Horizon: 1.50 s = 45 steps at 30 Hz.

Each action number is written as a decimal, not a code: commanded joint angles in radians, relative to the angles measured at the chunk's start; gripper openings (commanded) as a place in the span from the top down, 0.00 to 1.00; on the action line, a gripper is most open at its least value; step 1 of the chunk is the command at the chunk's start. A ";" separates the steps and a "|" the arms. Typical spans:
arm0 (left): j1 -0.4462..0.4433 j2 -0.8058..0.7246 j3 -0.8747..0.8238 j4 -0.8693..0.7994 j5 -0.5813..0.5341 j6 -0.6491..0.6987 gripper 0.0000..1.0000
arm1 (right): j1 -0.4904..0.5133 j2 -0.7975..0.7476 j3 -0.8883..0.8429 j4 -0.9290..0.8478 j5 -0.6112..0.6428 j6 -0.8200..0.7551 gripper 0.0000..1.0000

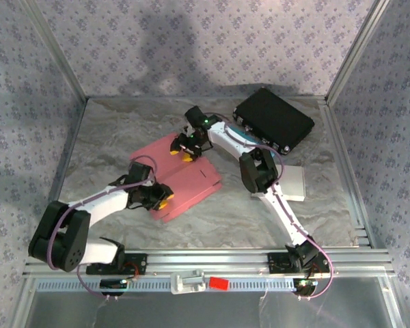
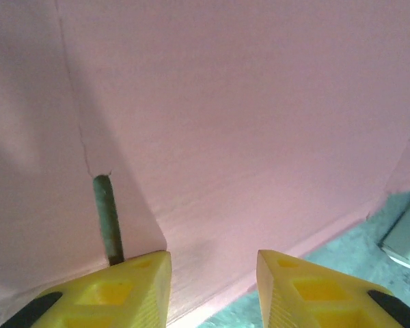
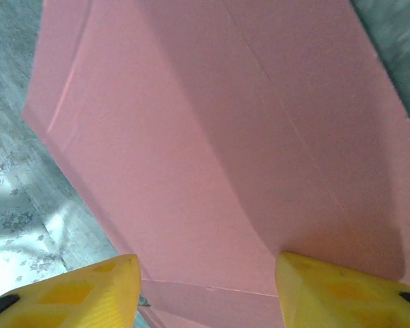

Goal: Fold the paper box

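The pink paper box [image 1: 191,181] lies flat in the middle of the desk [image 1: 116,130]. The left fingers [image 2: 123,294] stand apart at its near left edge, holding nothing. The right fingers [image 3: 89,290] are likewise spread, empty, over its far edge. A black case [image 1: 273,119] sits far right.

Pale floral-patterned walls [image 1: 191,41] rise behind and either side of the right gripper [image 1: 181,152], grey marbled tabletop [image 1: 109,130] spreads beneath it, and aluminium rails [image 1: 212,258] run nearer the bases.
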 commanded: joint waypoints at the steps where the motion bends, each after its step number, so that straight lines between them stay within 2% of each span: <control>1: -0.017 -0.053 0.067 -0.044 -0.017 -0.082 0.62 | -0.020 -0.092 -0.007 -0.027 0.031 -0.100 0.43; 4: 0.012 -0.104 0.150 -0.155 -0.047 -0.018 0.60 | -0.028 -0.264 -0.136 0.017 0.089 -0.114 0.43; 8: 0.092 -0.093 0.236 -0.259 -0.024 0.088 0.60 | -0.050 -0.550 -0.488 0.168 0.164 -0.066 0.43; 11: 0.157 -0.033 0.310 -0.333 -0.037 0.202 0.60 | -0.067 -0.741 -0.777 0.290 0.191 0.011 0.43; 14: 0.201 0.050 0.400 -0.415 -0.099 0.338 0.59 | -0.063 -0.905 -1.027 0.382 0.218 0.100 0.43; 17: 0.250 0.118 0.429 -0.404 -0.092 0.384 0.59 | -0.063 -1.055 -1.262 0.490 0.253 0.209 0.42; 19: 0.262 0.156 0.444 -0.395 -0.088 0.403 0.59 | -0.065 -1.114 -1.357 0.545 0.277 0.252 0.42; 22: 0.260 0.216 0.462 -0.392 -0.073 0.426 0.60 | -0.084 -1.110 -1.425 0.611 0.257 0.284 0.43; 26: 0.242 0.258 0.454 -0.397 -0.111 0.468 0.60 | -0.132 -1.037 -1.402 0.580 0.262 0.228 0.43; 30: 0.221 0.282 0.444 -0.394 -0.132 0.496 0.60 | -0.184 -0.937 -1.398 0.610 0.154 0.240 0.43; 45: 0.175 0.343 0.428 -0.416 -0.216 0.571 0.61 | -0.146 -0.872 -1.441 0.711 0.125 0.389 0.43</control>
